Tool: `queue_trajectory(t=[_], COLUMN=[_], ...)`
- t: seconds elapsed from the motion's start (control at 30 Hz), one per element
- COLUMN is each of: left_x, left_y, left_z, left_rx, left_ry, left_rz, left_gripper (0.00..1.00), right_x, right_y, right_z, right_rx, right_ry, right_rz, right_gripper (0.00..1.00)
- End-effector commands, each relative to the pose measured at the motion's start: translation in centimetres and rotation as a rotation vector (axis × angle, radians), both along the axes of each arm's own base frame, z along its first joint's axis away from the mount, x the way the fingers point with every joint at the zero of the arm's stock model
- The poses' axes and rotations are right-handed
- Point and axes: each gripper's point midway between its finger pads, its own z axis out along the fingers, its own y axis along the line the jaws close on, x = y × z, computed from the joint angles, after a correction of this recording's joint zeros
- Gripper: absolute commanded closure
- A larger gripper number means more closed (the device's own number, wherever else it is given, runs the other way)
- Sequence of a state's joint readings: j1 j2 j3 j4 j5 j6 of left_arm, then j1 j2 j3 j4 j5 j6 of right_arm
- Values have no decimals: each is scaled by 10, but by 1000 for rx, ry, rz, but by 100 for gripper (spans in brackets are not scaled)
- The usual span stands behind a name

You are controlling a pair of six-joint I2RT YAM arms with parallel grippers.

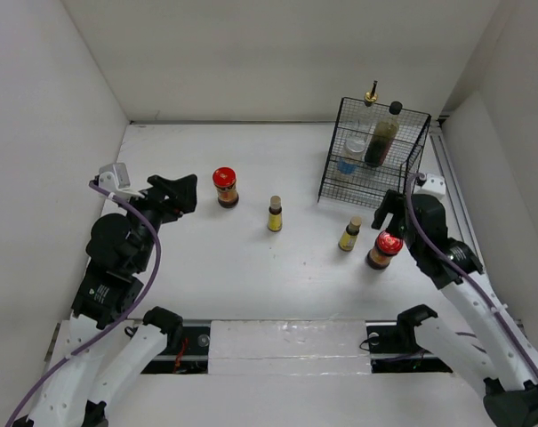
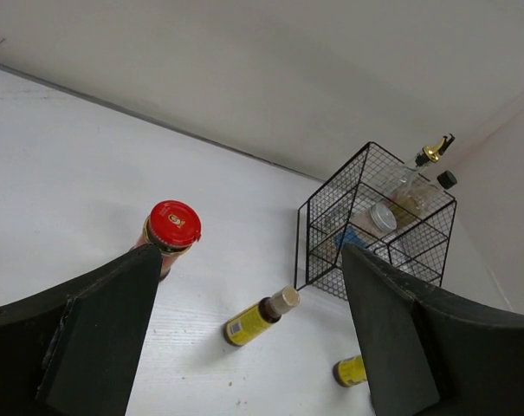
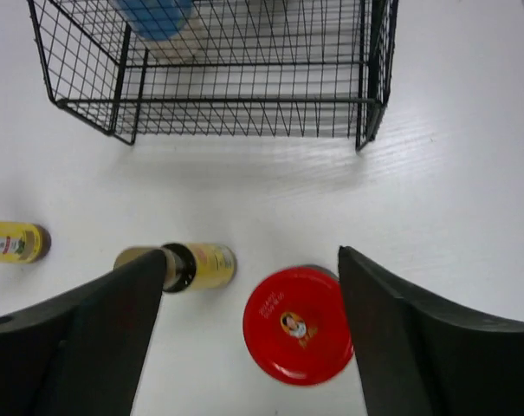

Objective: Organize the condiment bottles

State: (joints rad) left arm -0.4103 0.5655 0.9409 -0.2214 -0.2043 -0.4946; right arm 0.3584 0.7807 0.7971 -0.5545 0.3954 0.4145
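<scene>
- Risk first: right pincer (image 1: 391, 218) hangs spread and holding nothing over the red-lidded jar (image 1: 384, 249). In the wrist view the lid sits off-centre, close against one finger (image 3: 417, 347); whether they touch I cannot tell. Closing from this offset would likely shove the jar sideways before both sides bite, and it could tip.
- Second risk: a tiny yellow-labelled bottle (image 1: 349, 234) stands just beside the jar at its 10 o'clock, near the other finger. A careless descent could knock it over.
- Third risk: the black wire basket (image 1: 331, 151) sits near, at the jar's 12 o'clock. It already holds the tall clear gold-spouted bottle (image 1: 368, 111), dark black-capped bottle (image 1: 381, 138) and white blue-labelled shaker (image 1: 346, 165). A jar lowered in could catch the wire rim or bump these.
- Left pincer (image 1: 190, 193): spread, empty, at 9 o'clock on the table (image 1: 251, 267). A second red-lidded jar (image 1: 225, 187) stands at its 3 o'clock, apart from it.
- A second tiny yellow-labelled bottle (image 1: 275, 213) stands near the table centre, between the two jars.
- Look of the jar under the right pincer: upright, with a round glossy red lid bearing a small printed figure and a dark body below.
</scene>
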Motion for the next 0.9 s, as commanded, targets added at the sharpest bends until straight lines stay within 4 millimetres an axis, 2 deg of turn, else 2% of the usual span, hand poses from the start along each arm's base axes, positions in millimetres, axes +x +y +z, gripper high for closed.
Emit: queue_trajectory(t=[0.0,0.07,0.1,0.33,0.47,0.57,0.63,0.7,0.8,0.83,0.87], left_x=[-6,-9,-9,-29,-39,-39,-37,-37,-37,-37,-37], left_y=[0,1,1,11,18,18,15,15,15,15,15], left_z=[19,25,25,42,49,49,50,50,50,50,50], left_rx=[-15,-22,-22,-50,-66,-66,-65,-65,-65,-65,-65], left_ry=[-73,-90,-90,-154,-189,-189,-190,-190,-190,-190,-190], left_rz=[-19,-19,-19,-9,1,1,-10,-10,-10,-10,-10], left_gripper=[19,19,19,19,19,19,19,19,19,19,19], right_x=[-30,-33,-33,-42,-42,-42,-42,-38,-40,-40,-36], right_y=[-3,-4,-5,-1,-7,-8,-8,-6,-7,-7,-5], right_z=[-12,-17,-22,-60,-60,-65,-65,-65,-69,-69,-58], right_rx=[17,17,18,-5,-12,-16,-16,-9,-13,-13,1], right_ry=[83,118,136,341,342,354,354,338,347,347,316], right_rz=[-20,-31,-49,-77,-108,-106,-106,-105,-105,-105,-103], right_gripper=[12,1,0,0,0,7,20,22,44,44,50])
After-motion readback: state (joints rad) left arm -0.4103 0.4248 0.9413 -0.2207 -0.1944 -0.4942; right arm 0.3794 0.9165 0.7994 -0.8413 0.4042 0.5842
